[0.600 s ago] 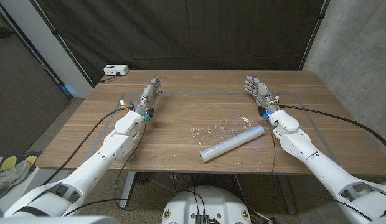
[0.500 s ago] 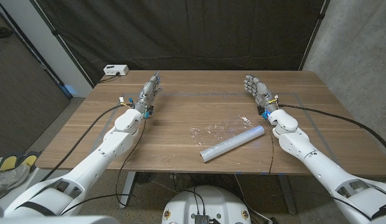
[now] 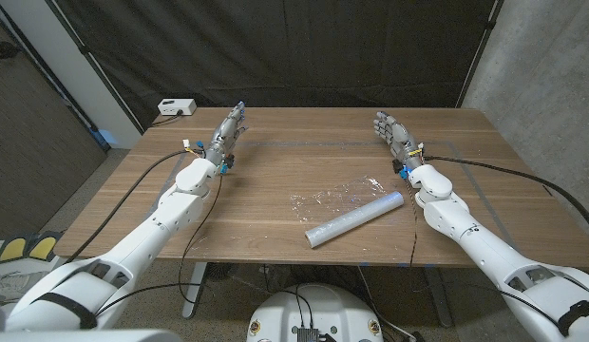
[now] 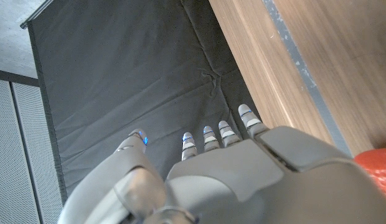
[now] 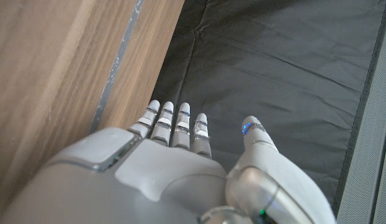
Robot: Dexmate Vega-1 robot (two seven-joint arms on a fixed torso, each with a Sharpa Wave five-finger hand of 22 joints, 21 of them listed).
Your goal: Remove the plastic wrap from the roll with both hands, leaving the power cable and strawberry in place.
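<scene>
A silvery roll [image 3: 354, 218] lies slanted on the wooden table [image 3: 275, 180], near the front, right of the middle. A loose crinkled sheet of clear plastic wrap [image 3: 331, 198] lies on the wood against the roll's far side. My left hand [image 3: 227, 134] hovers at the far left of the table, fingers straight and apart, holding nothing. My right hand [image 3: 390, 132] is at the far right in the same pose, also with nothing in it. Both hands are well away from the roll. In the left wrist view a red-orange thing [image 4: 375, 178], perhaps the strawberry, shows beside my left hand [image 4: 243, 180].
A white box with a cable [image 3: 176, 106] sits on the table's far left corner. A black curtain [image 3: 294, 47] hangs behind the table. Grey tape lines [image 3: 294, 142] mark a rectangle on the wood. Cables [image 3: 484, 171] run along my right forearm.
My left hand has reached a little farther toward the table's far edge. My right hand, the roll and the wrap have not visibly moved.
</scene>
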